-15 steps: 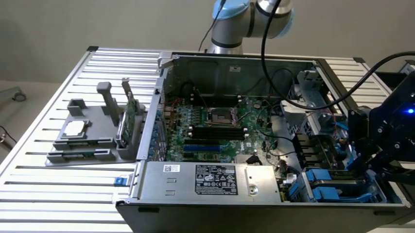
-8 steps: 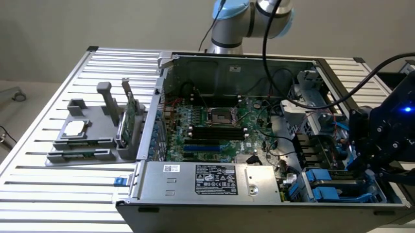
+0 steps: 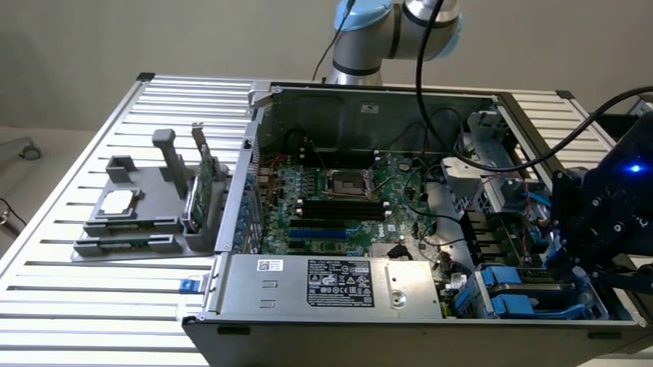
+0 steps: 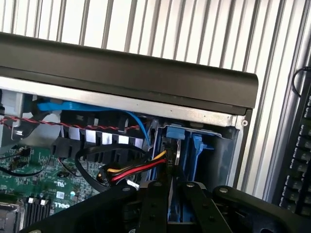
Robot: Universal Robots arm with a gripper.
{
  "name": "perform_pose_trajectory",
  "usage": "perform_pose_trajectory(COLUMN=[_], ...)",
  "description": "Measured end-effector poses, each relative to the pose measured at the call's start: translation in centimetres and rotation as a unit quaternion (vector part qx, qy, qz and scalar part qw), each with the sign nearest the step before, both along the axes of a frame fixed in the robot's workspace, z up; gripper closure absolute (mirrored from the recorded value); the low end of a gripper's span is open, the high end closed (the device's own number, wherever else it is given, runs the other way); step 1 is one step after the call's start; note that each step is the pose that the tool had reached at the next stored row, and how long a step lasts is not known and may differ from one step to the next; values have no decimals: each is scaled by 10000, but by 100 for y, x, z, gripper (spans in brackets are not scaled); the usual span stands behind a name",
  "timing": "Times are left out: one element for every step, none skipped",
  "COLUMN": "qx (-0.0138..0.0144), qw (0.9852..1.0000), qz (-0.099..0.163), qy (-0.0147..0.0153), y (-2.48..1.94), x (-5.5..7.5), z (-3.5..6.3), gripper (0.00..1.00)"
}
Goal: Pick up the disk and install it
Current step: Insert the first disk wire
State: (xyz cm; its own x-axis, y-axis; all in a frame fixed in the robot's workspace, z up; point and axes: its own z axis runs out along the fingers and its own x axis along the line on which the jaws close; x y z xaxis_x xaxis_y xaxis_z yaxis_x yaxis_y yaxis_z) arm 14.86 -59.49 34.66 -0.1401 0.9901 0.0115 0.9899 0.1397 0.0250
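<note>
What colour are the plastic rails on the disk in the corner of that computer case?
Blue. The rails framing the disk show best in the wrist view.

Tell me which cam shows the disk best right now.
Wrist view. The disk stands edge-on below the fingers of the gripper, blue carrier rail on top, at the corner bay of the computer case. The exterior view catches blue carrier plastic low at its right, beside the gripper; the disk's body is hard to tell there.

Cable bundle (image 4: 136, 171) and case wall (image 4: 224, 155) crowd either side of the disk (image 4: 173, 133).
</note>
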Motion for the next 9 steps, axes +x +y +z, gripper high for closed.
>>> perform_pose_trajectory(qx=[0, 0, -1, -1, -4, -7, -9, -12, -15], qw=[10000, 10000, 10000, 9999, 9999, 9999, 9998, 9998, 9997], qz=[-33, -67, -97, -123, -144, -169, -196, -221, -250], qy=[0, 0, 0, 0, 0, 0, 5, 13, 24], y=[0, 0, 0, -1, 0, -1, -1, -1, 0], x=[-8, -17, -28, -41, -53, -63, -67, -68, -71], z=[0, -1, -2, -4, -7, -11, -14, -16, -18], gripper=[83, 83, 83, 83, 83, 83, 83, 83, 83])
